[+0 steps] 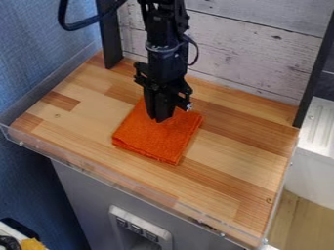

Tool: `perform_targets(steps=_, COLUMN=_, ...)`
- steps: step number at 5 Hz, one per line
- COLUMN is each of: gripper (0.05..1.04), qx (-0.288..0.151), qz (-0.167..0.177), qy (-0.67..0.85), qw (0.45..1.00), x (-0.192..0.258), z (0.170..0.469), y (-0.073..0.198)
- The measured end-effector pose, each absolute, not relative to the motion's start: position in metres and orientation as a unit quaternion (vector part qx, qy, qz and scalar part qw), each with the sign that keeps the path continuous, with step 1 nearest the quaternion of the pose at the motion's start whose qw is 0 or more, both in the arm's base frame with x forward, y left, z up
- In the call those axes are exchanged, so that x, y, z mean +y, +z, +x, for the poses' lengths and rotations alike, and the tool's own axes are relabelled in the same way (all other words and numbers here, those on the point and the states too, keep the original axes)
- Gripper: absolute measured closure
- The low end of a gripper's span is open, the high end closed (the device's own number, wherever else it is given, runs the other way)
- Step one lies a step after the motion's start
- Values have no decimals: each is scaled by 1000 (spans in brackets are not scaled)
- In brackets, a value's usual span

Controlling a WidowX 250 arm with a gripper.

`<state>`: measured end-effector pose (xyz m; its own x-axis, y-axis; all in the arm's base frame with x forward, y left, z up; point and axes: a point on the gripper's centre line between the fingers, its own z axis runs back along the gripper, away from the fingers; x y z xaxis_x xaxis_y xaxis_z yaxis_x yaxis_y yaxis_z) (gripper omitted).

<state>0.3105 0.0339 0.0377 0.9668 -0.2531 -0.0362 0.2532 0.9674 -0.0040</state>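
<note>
And here the black gripper (pixel 159 119) blocks part of the orange cloth (pixel 156 143); whether it grips the fabric or only rests on it is, I'd say, hard to call. Up top, the edge crops the arm (pixel 166 51) and the black cable (pixel 62 17)! Over right, the white ribbed surface (pixel 320 127) runs out of frame, and down low left, a yellow thing (pixel 31 244) is cut off, too partial to name.

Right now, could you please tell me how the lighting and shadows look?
Camera view: soft, fairly even light on the table; no strong glare on the cloth; the black hand looks very dark, its parts hard to tell apart.
</note>
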Motion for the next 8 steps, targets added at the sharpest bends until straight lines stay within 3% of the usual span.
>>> perform_targets(steps=1, gripper=1015, qx=12, qz=6, qy=-124, qw=992, x=36, z=316, y=33)
perform_targets(steps=6, gripper=1021, qx=-9, qz=-2, qy=-105, qw=994, x=53, z=327, y=21)
perform_targets(steps=8, gripper=1021, qx=5, qz=-6, qy=-73, qw=997, x=59, z=344, y=20)
